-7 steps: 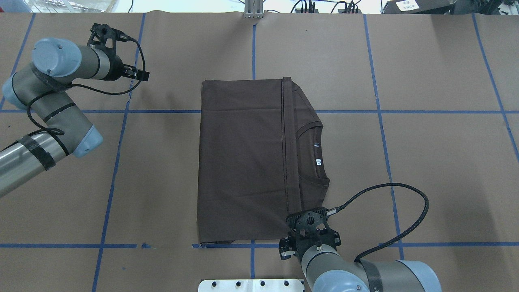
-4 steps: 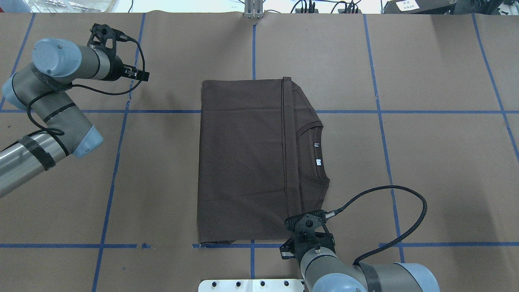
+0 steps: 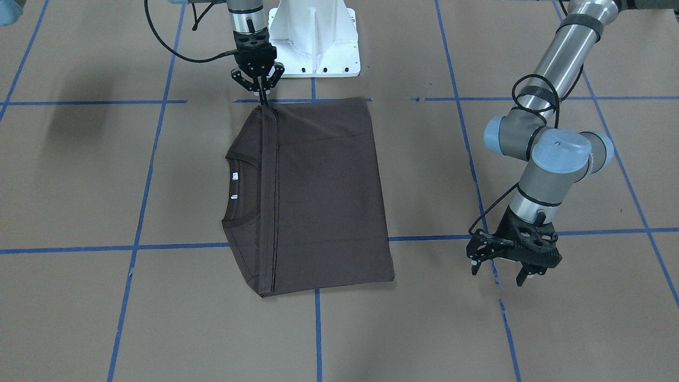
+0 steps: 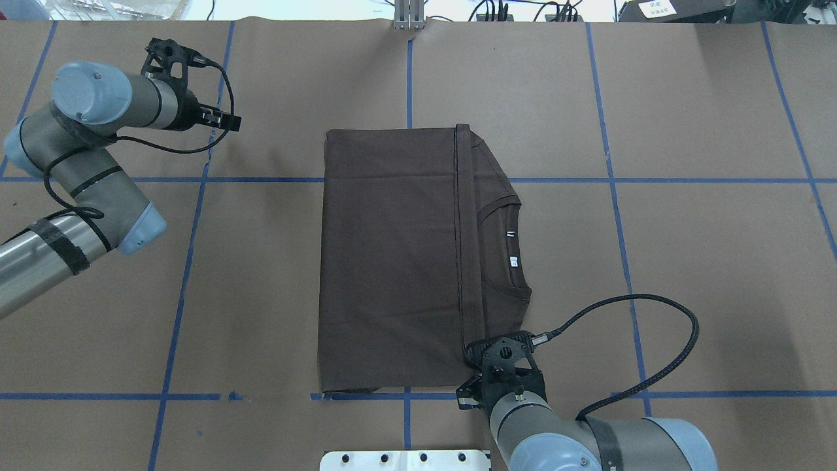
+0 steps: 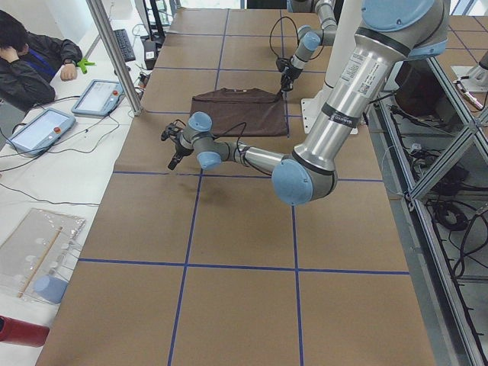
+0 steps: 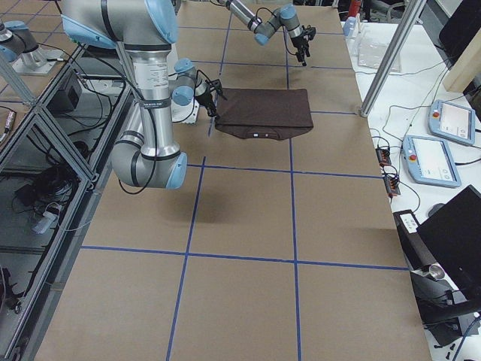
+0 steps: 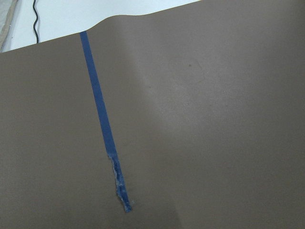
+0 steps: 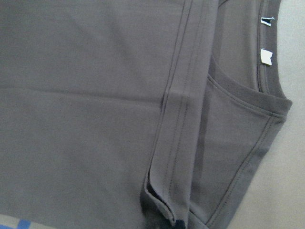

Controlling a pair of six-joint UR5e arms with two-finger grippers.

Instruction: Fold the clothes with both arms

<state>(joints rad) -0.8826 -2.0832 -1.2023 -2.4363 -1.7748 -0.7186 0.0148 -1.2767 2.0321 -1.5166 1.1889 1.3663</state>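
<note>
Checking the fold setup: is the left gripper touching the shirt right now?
No, the left gripper is over bare brown paper, well apart from the T-shirt.

Silver-grey tube arms (image 4: 39,258), pale blue joint caps (image 4: 78,82), black cables (image 4: 696,329)

You have the T-shirt (image 4: 392,261) lying folded at the middle of the table (image 4: 686,98), its laid-over hem (image 4: 461,235) running from the robot's edge toward your edge. The collar (image 4: 503,288), with the neck tags (image 4: 512,261) inside it, lies on the robot's right of that hem. The right gripper (image 3: 262,94) stands at the hem's end nearest the robot's edge and seems to touch the cloth there. The pedestal base (image 3: 318,37) sits just behind it. The left gripper (image 3: 498,276) hangs well apart from the shirt, toward your edge on the robot's left.
</note>
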